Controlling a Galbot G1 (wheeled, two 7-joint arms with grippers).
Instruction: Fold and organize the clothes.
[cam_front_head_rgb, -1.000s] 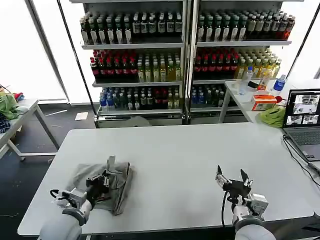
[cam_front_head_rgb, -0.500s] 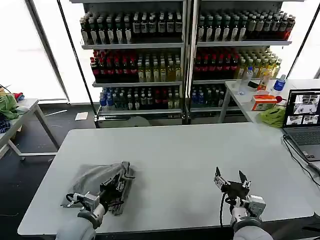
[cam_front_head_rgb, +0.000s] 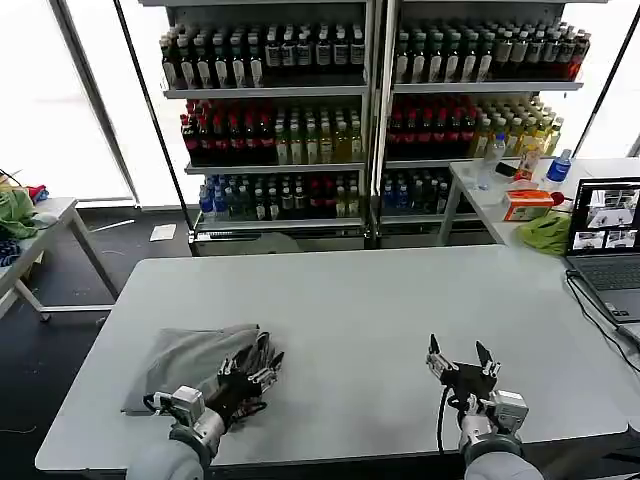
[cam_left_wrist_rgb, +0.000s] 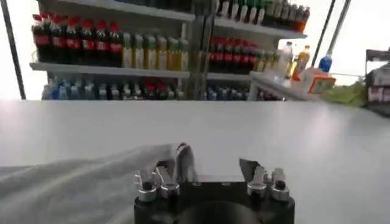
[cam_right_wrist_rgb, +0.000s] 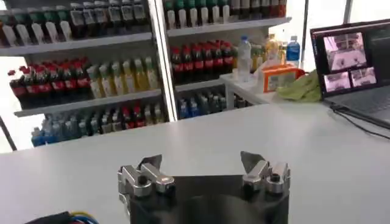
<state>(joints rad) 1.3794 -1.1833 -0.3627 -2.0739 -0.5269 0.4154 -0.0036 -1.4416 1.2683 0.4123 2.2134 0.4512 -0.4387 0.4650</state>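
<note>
The grey T-shirt lies folded in a loose bundle on the near left part of the white table, its right edge bunched up beside the left gripper. In the left wrist view the same cloth rises in a fold against one finger, and the jaws stand spread with nothing between them. No chest print or collar stripe shows on it.

Behind the table, tall shelves run across the room, packed with rows of bottled drinks: dark bottles on top, red and yellow ones in the middle, and a darker mixed row lower down. Bright windows flank the shelves. On the right stands a second white table carrying a clear bottle, a blue-capped bottle, an orange box and a lime-green cloth. A laptop sits open at the main table's right edge, with a black cable trailing from it along the top. On the far left, another small table holds a heap of green cloth.

The right gripper hovers low over the bare near right part of the table, well apart from the T-shirt, its fingers spread and empty.
</note>
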